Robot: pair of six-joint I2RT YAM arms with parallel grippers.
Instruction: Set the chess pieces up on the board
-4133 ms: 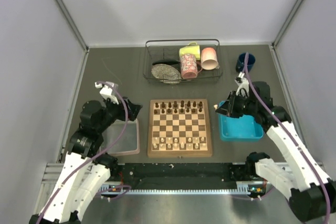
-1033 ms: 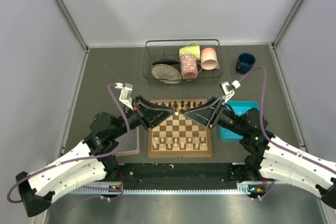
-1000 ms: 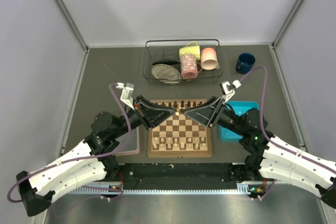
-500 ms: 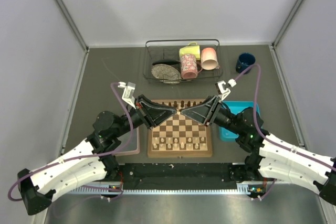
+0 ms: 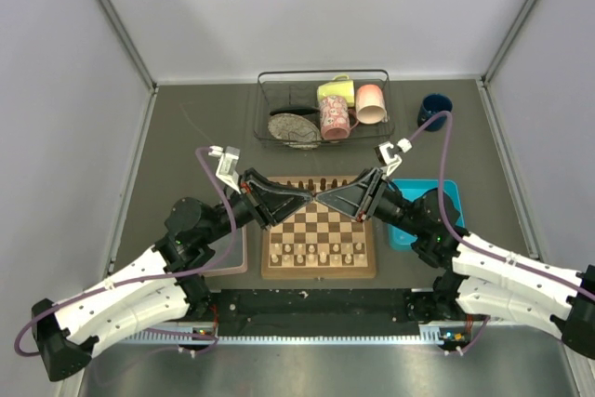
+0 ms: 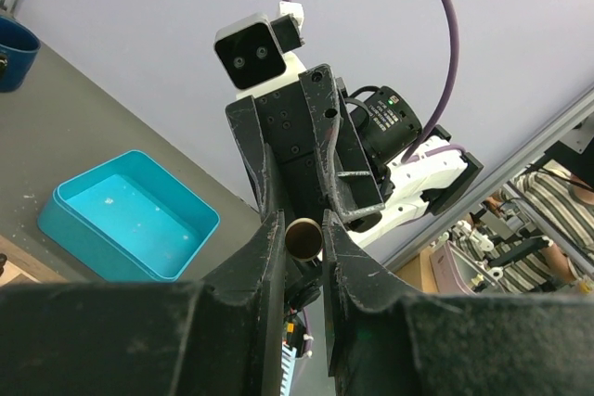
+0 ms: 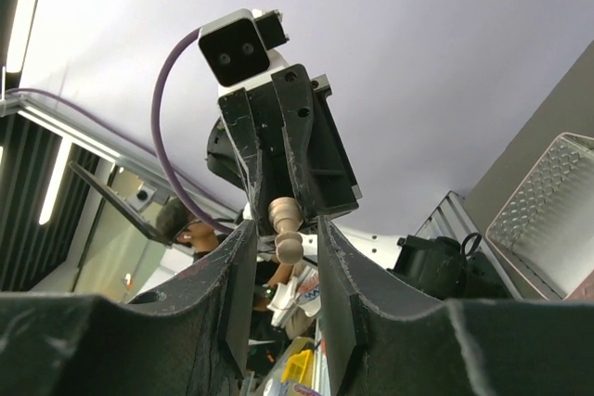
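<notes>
Both arms were raised and met tip to tip over the far half of the square wooden chessboard with light and dark checks (image 5: 319,273).

Task item: one small pale cream turned wooden chess piece (image 7: 285,229), off the board and in the air between the two arms.

Left fingers (image 6: 269,257): clenched on this piece. In the left wrist view its round end faced the camera, pinched on both sides.

Right fingers (image 7: 237,275): released. They stood on either side of the same piece with a gap showing on each side, so they were no longer gripping it.

Reading: a mid-air handover from right to left, probably so the left arm could set the piece on a square on its own side, or turn it. It was held high, presumably to keep clear of the standing pieces.

Board: the dark brown pieces (image 5: 297,185) stood along the far edge, partly hidden by the arms. The other pale cream pieces (image 5: 307,253) stood along the near edge. I could not count either set.

Risk: the piece could drop if the left fingers let go.
</notes>
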